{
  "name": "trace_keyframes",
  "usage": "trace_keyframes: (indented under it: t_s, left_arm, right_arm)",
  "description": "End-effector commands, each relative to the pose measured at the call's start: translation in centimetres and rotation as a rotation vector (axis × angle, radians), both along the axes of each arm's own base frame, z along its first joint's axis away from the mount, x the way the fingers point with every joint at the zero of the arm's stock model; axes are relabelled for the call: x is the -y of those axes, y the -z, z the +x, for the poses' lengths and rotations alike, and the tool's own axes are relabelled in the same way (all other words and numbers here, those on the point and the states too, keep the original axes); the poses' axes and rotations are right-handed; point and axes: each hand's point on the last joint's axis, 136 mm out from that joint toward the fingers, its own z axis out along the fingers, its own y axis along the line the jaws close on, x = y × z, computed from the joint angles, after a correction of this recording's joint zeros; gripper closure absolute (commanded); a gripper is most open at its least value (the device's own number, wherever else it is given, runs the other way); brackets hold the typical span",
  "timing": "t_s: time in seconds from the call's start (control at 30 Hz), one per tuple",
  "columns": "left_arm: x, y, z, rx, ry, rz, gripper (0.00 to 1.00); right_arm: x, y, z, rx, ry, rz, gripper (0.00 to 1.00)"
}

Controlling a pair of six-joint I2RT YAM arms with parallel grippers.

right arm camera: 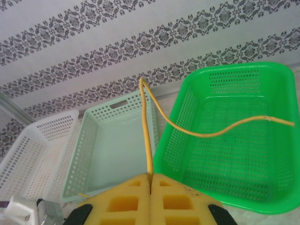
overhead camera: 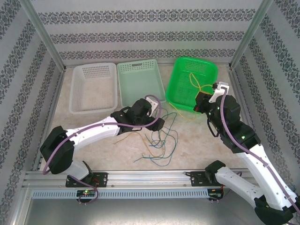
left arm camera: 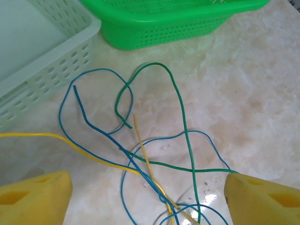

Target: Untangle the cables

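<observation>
Several cables point(left arm camera: 192, 169) loose | left fingers point(left arm camera: 33, 197) wide above | right fingers point(right arm camera: 126, 201) pinching yellow cable point(right arm camera: 148, 140)

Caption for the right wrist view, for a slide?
Right gripper shut on a yellow cable that curves across the green basket.

You have three baskets on the worktop point(overhead camera: 117, 154) — one white basket point(overhead camera: 75, 93), one pale mint basket point(overhead camera: 123, 89), one bright green basket point(overhead camera: 171, 89). Of cables, you can count one yellow cable point(right arm camera: 146, 136) set apart from the rest, plus a tangle point(overhead camera: 157, 143) with at least one blue cable point(left arm camera: 101, 70), one green cable point(left arm camera: 180, 108) and one yellow strand point(left arm camera: 84, 149) — the crossings hide the exact total.
</observation>
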Motion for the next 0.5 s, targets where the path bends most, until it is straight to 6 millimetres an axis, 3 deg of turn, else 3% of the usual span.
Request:
trace_keyframes:
  t_s: [0.0,0.27,0.37,0.47]
  left_arm:
    - [-1.4,-1.6,0.6,0.041,-0.06,0.012,0.12]
    - [-2.4,-5.7,1.0,0.159,-0.083,-0.024,0.04]
    - [-2.2,-6.4,1.0,0.173,-0.065,-0.029,0.0]
    - [-1.3,-8.5,0.7,0.233,-0.004,-0.072,0.0]
  right_arm:
    - [-0.2,0.2,0.1,0.013,-0.018,0.008,1.0]
    - [-0.9,1.2,1.4,-0.02,-0.029,-0.05,1.0]
    - [-1.9,0.7,2.0,-0.027,-0.061,-0.038,1.0]
    - [-2.7,0.9,2.6,-0.058,-0.073,-0.01,1.0]
